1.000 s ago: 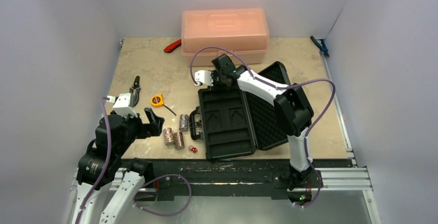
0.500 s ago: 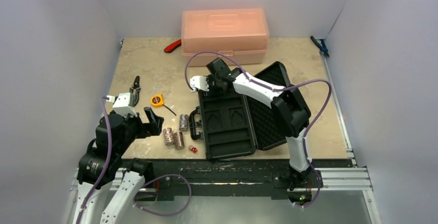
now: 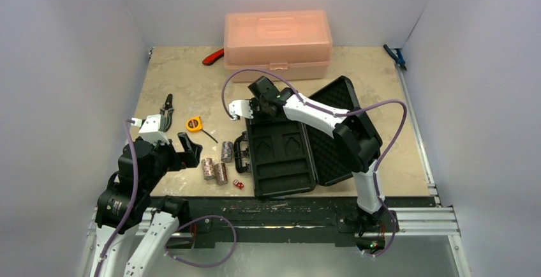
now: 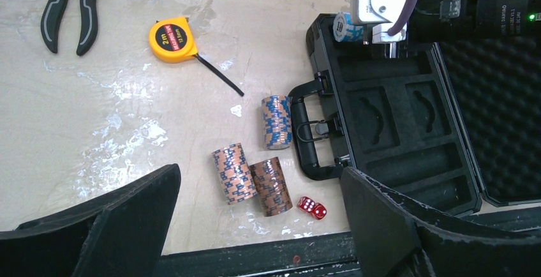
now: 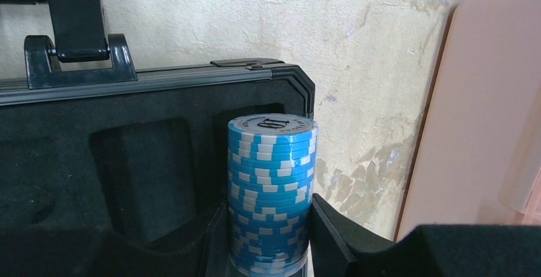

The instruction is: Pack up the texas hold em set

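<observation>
While over the briefcase (image 5: 159, 79), right hand (image 5: 273, 245) tight around blue chips (image 5: 271, 181); left hand (image 4: 260, 181) agape.

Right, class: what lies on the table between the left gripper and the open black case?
Three chip stacks lying on their sides and two red dice sit between the left gripper and the case, best seen in the top view.

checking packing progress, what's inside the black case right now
Its foam tray shows only empty cut-outs. One blue chip stack, held by the right fingers, stands at the far corner slot. That slot's bottom is hidden behind the stack.
</observation>
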`<state>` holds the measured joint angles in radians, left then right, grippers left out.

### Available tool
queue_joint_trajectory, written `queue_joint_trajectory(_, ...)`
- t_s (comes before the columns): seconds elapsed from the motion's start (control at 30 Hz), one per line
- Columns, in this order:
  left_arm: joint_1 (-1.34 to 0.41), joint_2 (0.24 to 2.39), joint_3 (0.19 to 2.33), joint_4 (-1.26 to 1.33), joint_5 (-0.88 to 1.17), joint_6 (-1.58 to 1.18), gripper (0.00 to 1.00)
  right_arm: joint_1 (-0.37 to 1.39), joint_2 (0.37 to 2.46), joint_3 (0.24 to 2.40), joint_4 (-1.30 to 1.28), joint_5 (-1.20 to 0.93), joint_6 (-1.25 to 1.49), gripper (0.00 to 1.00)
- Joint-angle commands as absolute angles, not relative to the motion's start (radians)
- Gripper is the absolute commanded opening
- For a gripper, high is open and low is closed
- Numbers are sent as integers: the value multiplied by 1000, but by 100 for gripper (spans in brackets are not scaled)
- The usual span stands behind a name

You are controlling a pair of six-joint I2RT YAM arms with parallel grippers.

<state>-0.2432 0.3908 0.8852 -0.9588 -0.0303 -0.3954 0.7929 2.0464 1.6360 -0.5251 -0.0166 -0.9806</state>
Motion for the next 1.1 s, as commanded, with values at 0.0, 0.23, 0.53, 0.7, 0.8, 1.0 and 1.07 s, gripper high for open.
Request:
queue_joint_trajectory(0.0, -238, 396, 881, -921, -23, -366, 97, 798, 2018, 1671, -526, 7, -975, 0)
queue_joint_trajectory(0.23, -236, 393, 881, -922, -23, -365, 97, 810, 2025, 1670, -524, 50, -974, 15)
queue_joint_trajectory(0.53, -230, 391, 881, -922, -26, -365, 96, 841, 2030, 1671, -523, 61, -973, 33)
queue_joint_trajectory(0.7, -229, 385, 881, -923, -29, -367, 96, 846, 2030, 1671, -521, 70, -965, 49)
queue_joint_trajectory(0.8, -228, 384, 881, -923, -29, -367, 96, 850, 2030, 1672, -528, 74, -962, 74)
queue_joint_trajectory(1.0, -224, 385, 881, -921, -26, -365, 96, 854, 2026, 1672, -531, 75, -955, 79)
queue_joint_trajectory(1.07, -224, 384, 881, -921, -25, -366, 96, 856, 2023, 1672, -531, 76, -955, 79)
